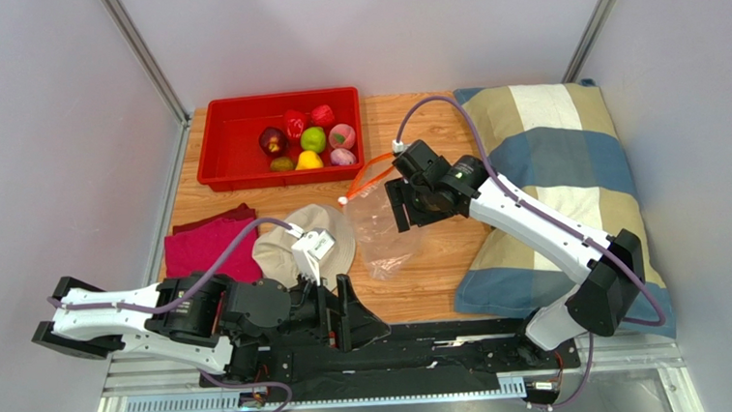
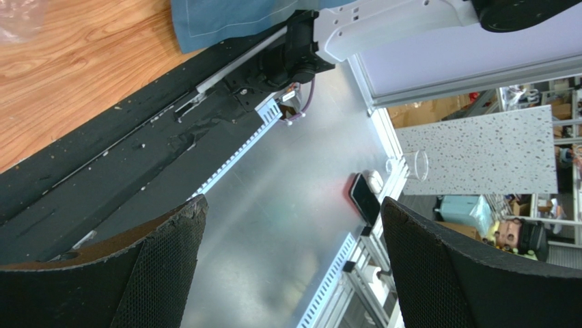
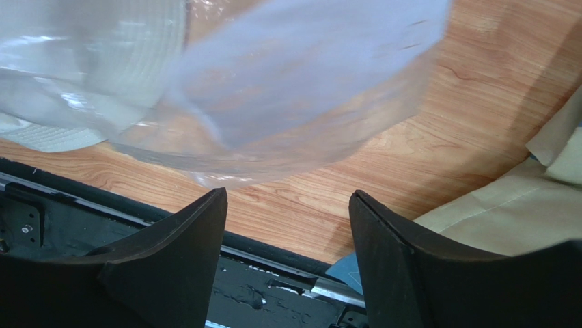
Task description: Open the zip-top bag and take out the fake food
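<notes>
Bag (image 1: 381, 229) — clear, crinkled plastic | toy fruits (image 1: 309, 140) — small, rounded

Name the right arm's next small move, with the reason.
Probably lift the right gripper clear and retract: its jaws hold nothing, the zip-top bag looks empty on the table, and the fake food already sits in the red bin.
</notes>
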Controlling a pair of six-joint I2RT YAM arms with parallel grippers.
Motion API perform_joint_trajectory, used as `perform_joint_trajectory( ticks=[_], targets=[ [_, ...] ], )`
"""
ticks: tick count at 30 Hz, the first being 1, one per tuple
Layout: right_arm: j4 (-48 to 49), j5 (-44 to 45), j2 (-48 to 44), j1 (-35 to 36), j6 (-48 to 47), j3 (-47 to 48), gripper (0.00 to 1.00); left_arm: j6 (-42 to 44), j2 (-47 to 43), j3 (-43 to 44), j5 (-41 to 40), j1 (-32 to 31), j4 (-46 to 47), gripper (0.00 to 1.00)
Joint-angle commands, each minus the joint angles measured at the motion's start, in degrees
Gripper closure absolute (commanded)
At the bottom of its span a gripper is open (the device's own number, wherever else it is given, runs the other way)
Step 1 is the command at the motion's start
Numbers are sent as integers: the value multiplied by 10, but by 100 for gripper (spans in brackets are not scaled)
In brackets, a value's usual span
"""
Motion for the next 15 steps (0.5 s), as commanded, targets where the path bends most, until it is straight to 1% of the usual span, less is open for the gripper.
perform_joint_trajectory(
  ticks=[1, 5, 7, 11, 13, 14, 15],
  targets=[
    [16, 30, -26, -3, 6, 1, 29, -14, 15, 3, -17, -7, -15, 1],
    [-16, 4, -16, -4, 24, 37, 27, -20, 21, 6, -26, -7, -30, 1],
    [-22, -6, -35, -3, 43, 21, 25, -30, 22, 5, -33, -7, -49, 1],
    [-7, -32, -116, -3, 73, -49, 22, -50, 12, 3, -65, -7, -81, 1],
    [19, -70, -168, -2, 77, -101, 22, -77, 5, 5, -83, -8, -113, 1],
    [60, -103, -182, 4, 81, -117, 22, -78, -5, 5, -95, -7, -117, 1],
    [75, -129, -200, 10, 88, -138, 22, -77, -10, 5, -100, -8, -125, 1]
  ],
)
